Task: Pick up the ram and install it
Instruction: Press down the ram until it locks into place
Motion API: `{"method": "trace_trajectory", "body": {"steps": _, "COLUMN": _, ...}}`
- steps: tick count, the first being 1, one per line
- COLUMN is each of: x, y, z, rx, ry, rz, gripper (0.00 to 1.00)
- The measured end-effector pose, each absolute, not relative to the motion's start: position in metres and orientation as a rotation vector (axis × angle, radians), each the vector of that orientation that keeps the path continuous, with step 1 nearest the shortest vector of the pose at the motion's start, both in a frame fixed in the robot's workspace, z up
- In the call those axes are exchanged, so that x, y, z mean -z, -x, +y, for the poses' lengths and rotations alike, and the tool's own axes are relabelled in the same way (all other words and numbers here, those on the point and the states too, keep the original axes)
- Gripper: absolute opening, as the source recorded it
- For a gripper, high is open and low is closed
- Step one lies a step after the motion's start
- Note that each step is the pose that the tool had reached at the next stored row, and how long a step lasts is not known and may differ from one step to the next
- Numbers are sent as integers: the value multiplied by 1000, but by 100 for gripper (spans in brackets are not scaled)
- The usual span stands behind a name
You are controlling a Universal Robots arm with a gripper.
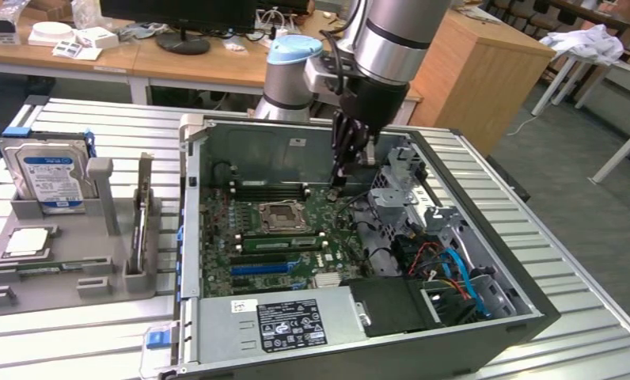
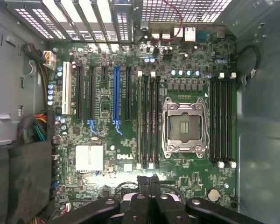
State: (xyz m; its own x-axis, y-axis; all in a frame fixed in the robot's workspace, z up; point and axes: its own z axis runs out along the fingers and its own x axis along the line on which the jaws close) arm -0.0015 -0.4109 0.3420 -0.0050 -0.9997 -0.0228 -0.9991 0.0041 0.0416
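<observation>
Tool (image 1: 342,176) inside open PC case (image 1: 262,154). Fingers (image 2: 143,186) pressed together, nothing between them. Tip hangs above motherboard (image 1: 241,214) toward case's far wall, apart from ram.
Ram (image 1: 280,241): green stick, appears seated in slot just beside CPU socket (image 1: 283,215), on its near side in exterior view.
Hard drive (image 1: 49,170) upright in grey holder (image 1: 40,293) on bench (image 1: 72,340).

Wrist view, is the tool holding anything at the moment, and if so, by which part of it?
Nothing is held. The tool is shut, its jaws pressed together with nothing between them, above the motherboard.
</observation>
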Motion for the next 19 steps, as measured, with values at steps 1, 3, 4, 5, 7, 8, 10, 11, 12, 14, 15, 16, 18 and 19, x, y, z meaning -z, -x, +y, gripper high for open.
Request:
{"method": "trace_trajectory", "body": {"steps": 1, "x": -341, "y": 2, "z": -411, "rx": 71, "ry": -2207, "rz": -2216, "gripper": 10}}
{"method": "trace_trajectory", "body": {"steps": 3, "x": -339, "y": 2, "z": -411, "rx": 71, "ry": -2207, "rz": -2217, "gripper": 10}}
{"method": "trace_trajectory", "body": {"steps": 4, "x": -338, "y": 2, "z": -411, "rx": 71, "ry": -2207, "rz": -2217, "gripper": 10}}
{"method": "trace_trajectory", "body": {"steps": 5, "x": -337, "y": 2, "z": -411, "rx": 71, "ry": -2207, "rz": -2217, "gripper": 10}}
{"method": "trace_trajectory", "body": {"steps": 7, "x": -336, "y": 2, "z": -411, "rx": 71, "ry": -2207, "rz": -2217, "gripper": 10}}
{"method": "trace_trajectory", "body": {"steps": 8, "x": -335, "y": 2, "z": -411, "rx": 71, "ry": -2207, "rz": -2217, "gripper": 10}}
{"method": "trace_trajectory", "body": {"steps": 10, "x": -333, "y": 1, "z": -411, "rx": 71, "ry": -2207, "rz": -2217, "gripper": 10}}
{"method": "trace_trajectory", "body": {"steps": 11, "x": -332, "y": 2, "z": -411, "rx": 71, "ry": -2207, "rz": -2217, "gripper": 10}}
{"method": "trace_trajectory", "body": {"steps": 12, "x": -331, "y": 2, "z": -411, "rx": 71, "ry": -2207, "rz": -2217, "gripper": 10}}
{"method": "trace_trajectory", "body": {"steps": 14, "x": -330, "y": 2, "z": -411, "rx": 70, "ry": -2207, "rz": -2217, "gripper": 10}}
{"method": "trace_trajectory", "body": {"steps": 15, "x": -329, "y": 2, "z": -411, "rx": 70, "ry": -2207, "rz": -2217, "gripper": 10}}
{"method": "trace_trajectory", "body": {"steps": 16, "x": -328, "y": 2, "z": -411, "rx": 70, "ry": -2207, "rz": -2217, "gripper": 10}}
{"method": "trace_trajectory", "body": {"steps": 18, "x": -326, "y": 2, "z": -411, "rx": 70, "ry": -2207, "rz": -2217, "gripper": 10}}
{"method": "trace_trajectory", "body": {"steps": 19, "x": -325, "y": 2, "z": -411, "rx": 70, "ry": -2207, "rz": -2217, "gripper": 10}}
